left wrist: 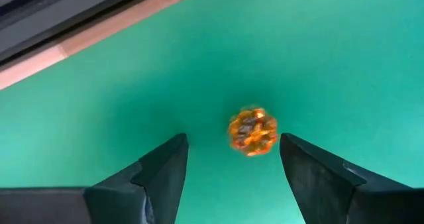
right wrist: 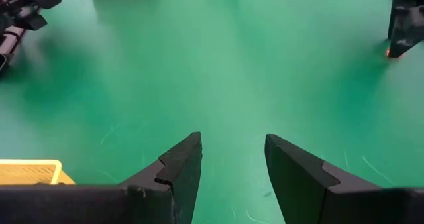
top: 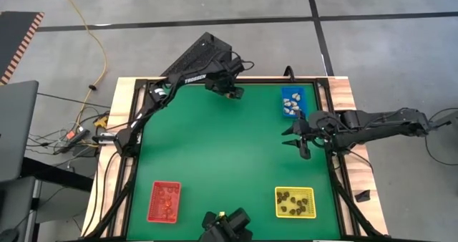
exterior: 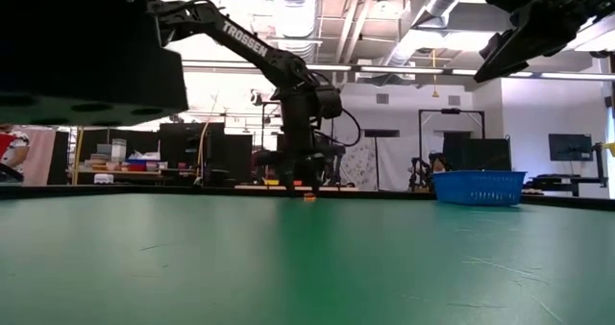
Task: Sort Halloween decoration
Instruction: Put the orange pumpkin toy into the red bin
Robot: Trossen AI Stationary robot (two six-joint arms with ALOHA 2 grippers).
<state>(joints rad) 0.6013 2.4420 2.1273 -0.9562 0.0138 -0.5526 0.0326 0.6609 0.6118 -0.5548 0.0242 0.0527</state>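
Green matting covers the bench [top: 215, 149], and one orange trinket [left wrist: 252, 131] lies on it near the far edge, not in any tray. The left tool [top: 232, 93] hangs low over that spot with its jaws spread wide; in the left wrist view the orange piece sits between the two dark fingers [left wrist: 159, 177], closer to one of them and touching neither. From table height the same piece shows as a small orange speck [exterior: 309, 197] on the mat directly under the left tool [exterior: 306, 176].

At the right side of the bench the right tool [top: 299, 137] is raised above bare mat, jaws apart and holding nothing; its fingers [right wrist: 179, 174] frame only green surface.

A blue tray [top: 292, 101] at the far right corner holds whitish pieces [top: 290, 104]. A yellow tray [top: 295, 202] at the near right holds dark brown-black pieces [top: 293, 199]. A red tray [top: 164, 201] at the near left holds reddish-orange pieces [top: 167, 199], well apart from the loose orange trinket.
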